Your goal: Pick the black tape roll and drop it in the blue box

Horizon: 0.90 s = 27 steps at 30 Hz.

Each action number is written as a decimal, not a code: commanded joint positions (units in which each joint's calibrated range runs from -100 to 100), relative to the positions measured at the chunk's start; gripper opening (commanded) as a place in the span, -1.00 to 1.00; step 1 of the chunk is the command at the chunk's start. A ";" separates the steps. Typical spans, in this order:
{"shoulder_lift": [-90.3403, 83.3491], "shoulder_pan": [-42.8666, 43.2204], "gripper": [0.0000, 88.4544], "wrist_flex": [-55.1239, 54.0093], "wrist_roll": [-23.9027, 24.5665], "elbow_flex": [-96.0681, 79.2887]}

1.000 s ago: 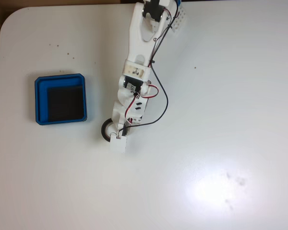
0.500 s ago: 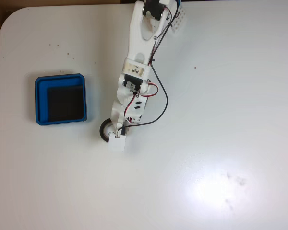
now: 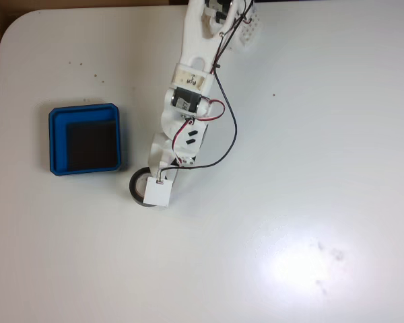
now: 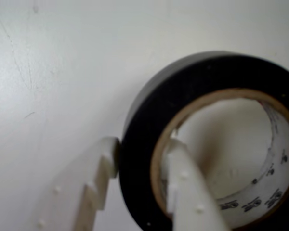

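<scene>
Over the last second the hand [image 4: 142,180] had closed on the black tape roll [image 3: 139,188], one finger outside its wall, one inside the core; roll carried slightly toward the worktop's left edge, just beside the blue box [image 3: 56,141]; grasp judged secure, transfer begun.

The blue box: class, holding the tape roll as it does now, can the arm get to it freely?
Probably yes: the gripper pinches the black tape roll, and bare table separates it from the blue box.
</scene>
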<state>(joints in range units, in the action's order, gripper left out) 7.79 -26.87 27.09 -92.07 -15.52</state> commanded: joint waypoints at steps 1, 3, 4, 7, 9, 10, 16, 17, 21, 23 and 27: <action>-5.45 -1.61 -0.96 -0.44 0.04 2.13; -7.62 -1.71 -0.96 -0.44 0.04 2.13; -8.71 -1.91 -0.96 -0.44 0.04 2.13; -13.06 -3.18 -0.96 -0.44 0.13 2.13; -15.82 -3.37 -0.96 -0.44 -0.05 2.13; -16.82 -3.37 -0.96 -0.44 -0.05 2.13; -19.33 -4.25 -0.96 -0.44 0.13 2.13; -19.58 -5.03 -0.96 -0.44 0.13 2.13; -19.66 -7.67 -0.96 -0.44 -0.13 2.58; -19.33 -9.72 -0.96 -0.61 -0.48 2.76; -16.23 -14.31 -0.96 -1.19 -0.48 3.21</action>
<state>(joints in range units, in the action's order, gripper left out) -8.55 -38.35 27.09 -92.24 -15.52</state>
